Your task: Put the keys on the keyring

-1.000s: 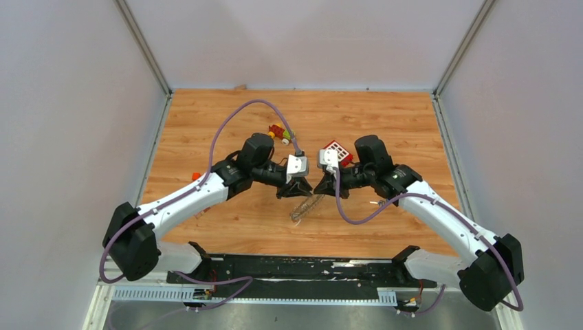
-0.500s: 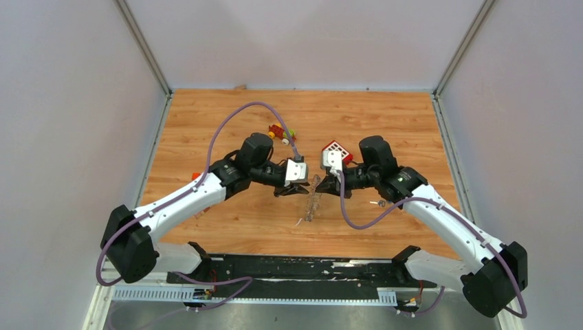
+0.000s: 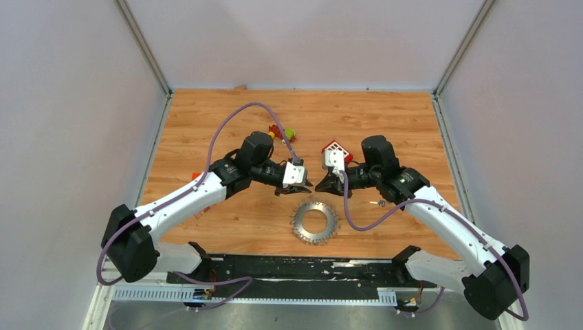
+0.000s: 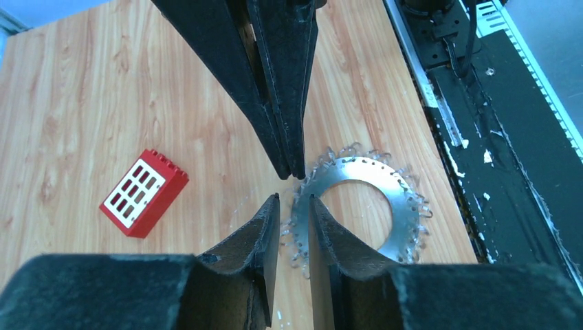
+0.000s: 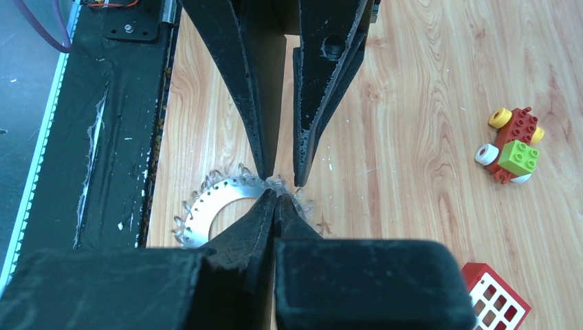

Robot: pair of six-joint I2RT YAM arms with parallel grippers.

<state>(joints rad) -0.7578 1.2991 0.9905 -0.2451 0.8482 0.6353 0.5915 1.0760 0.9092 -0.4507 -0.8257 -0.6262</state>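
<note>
The keyring (image 3: 315,221), a flat grey toothed metal ring, lies on the wood table just in front of both grippers; it also shows under the fingers as keyring (image 4: 405,230) and keyring (image 5: 206,206). My left gripper (image 3: 304,185) hovers above its far rim, jaws a narrow gap apart with nothing between them, left gripper (image 4: 293,201). Tip to tip with it, my right gripper (image 3: 322,185) is shut and empty, right gripper (image 5: 275,197). A tiny light piece, probably one of the keys (image 3: 380,203), lies beside the right forearm.
A red block with white squares (image 3: 337,149) sits behind the right wrist. A small red-yellow-green toy (image 3: 282,132) lies behind the left wrist. A small orange bit (image 3: 195,176) rests by the left forearm. The black base rail (image 3: 295,268) runs along the near edge.
The keyring hung edge-on between the two grippers' tips before; now it lies flat on the table below them. Both grippers stayed close together, shifting slightly.
</note>
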